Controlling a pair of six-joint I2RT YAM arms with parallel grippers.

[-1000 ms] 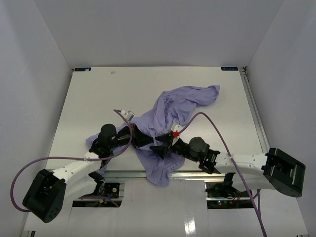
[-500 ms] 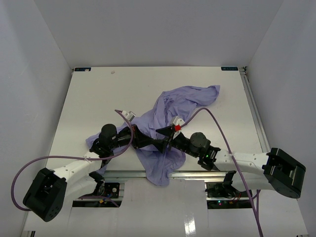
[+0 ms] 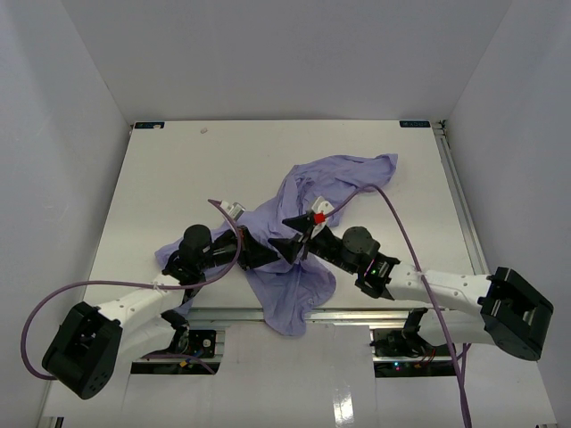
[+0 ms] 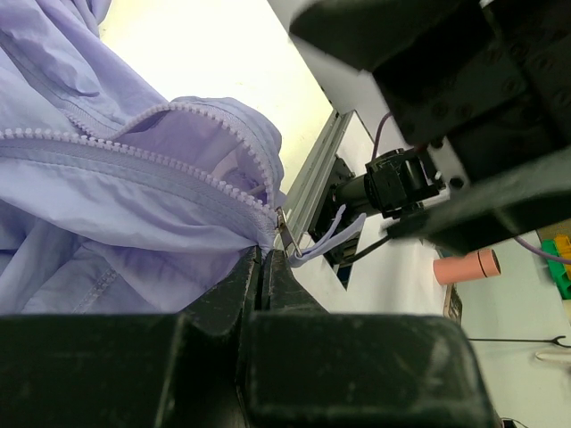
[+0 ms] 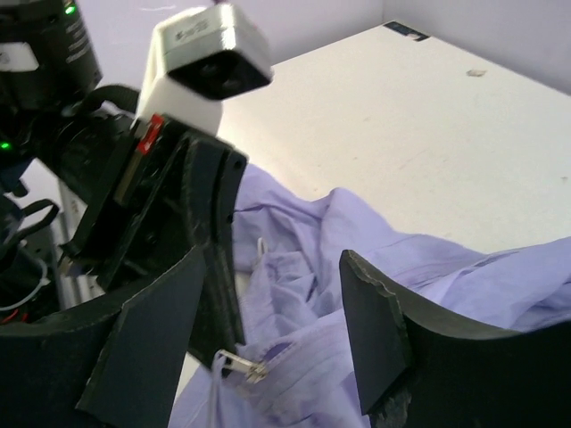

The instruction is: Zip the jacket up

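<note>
Nearest the arm bases, the jacket (image 3: pixel 281 303) hung one edge over the near lip of the counter (image 3: pixel 178 169), while the bulk of the lavender cloth lay crumpled at mid-counter.

Just past that draped edge, the left end effector (image 4: pixel 262 267) was clamped shut on the jacket at the foot of the zipper. Its fingers pinched the fabric right beside the metal slider (image 4: pixel 282 228), from which a pale cord pull (image 4: pixel 323 242) dangled. That hold looked meant as an anchor: with the bottom of the track pinned, the slider could be drawn along without the thin cloth bunching behind it. From the pinch, the two rows of zipper teeth (image 4: pixel 134 153) met at the slider and parted further off, so most of the front seemed not yet closed.

Facing it, the right end effector (image 5: pixel 272 267) hung just over the cloth with its jaws spread wide and nothing between them. In its wrist view the slider showed low between the fingers, close but untouched. The wide spread read as a setup for coming down on the pull, a small target that would need a careful line-up.

Beyond both arms, a loose fold of the jacket reached toward the far right of the counter — sleeve or collar, I could not tell.
</note>
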